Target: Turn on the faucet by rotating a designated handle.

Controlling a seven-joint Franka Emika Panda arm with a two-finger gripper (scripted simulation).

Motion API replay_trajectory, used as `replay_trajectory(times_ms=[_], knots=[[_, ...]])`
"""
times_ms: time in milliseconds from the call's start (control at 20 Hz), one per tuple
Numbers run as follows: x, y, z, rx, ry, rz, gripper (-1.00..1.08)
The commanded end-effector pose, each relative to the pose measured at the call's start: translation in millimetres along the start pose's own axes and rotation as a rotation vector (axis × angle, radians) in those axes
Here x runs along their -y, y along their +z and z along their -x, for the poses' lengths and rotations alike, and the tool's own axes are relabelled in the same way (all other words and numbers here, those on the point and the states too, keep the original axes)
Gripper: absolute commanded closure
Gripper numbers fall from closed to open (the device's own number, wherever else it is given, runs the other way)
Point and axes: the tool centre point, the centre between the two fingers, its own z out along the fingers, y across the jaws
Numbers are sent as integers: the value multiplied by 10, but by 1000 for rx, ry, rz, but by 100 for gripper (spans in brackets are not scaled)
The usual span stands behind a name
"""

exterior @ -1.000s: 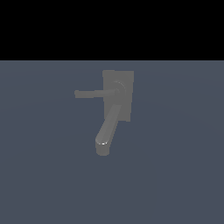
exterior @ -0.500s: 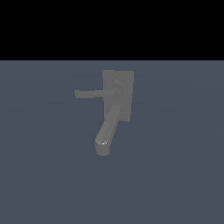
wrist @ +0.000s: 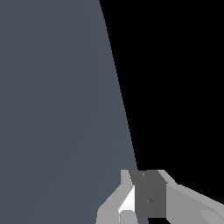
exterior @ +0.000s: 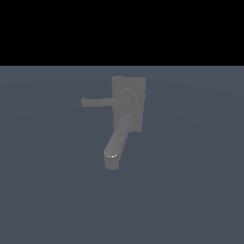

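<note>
The dull grey faucet point(exterior: 135, 86) stands in the middle of the exterior view, with a flat back plate, a round hub point(exterior: 127, 97) and a thick curved spout point(exterior: 116, 140) that bends down toward the camera. The handle point(exterior: 102, 102) is a thin straight lever that points level from the hub to the exterior view's left. The arm does not show in that view. In the wrist view my gripper point(wrist: 146, 192) shows only as a close cluster of fingers with no gap between them, holding nothing. The faucet is out of the wrist view.
A flat blue-grey floor point(exterior: 190, 190) lies around the faucet, under a black background. The wrist view shows the same floor point(wrist: 57, 109) beside black emptiness.
</note>
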Motion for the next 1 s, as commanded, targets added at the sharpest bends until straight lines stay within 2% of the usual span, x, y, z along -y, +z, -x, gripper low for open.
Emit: replay_trajectory(times_ms=[0, 250, 500, 950], knots=[[2, -76, -97, -25, -22, 67, 108], [68, -280, -361, -93, -92, 231, 108], [252, -503, -667, -170, -188, 400, 108], [888, -826, -1204, -319, -408, 659, 108]])
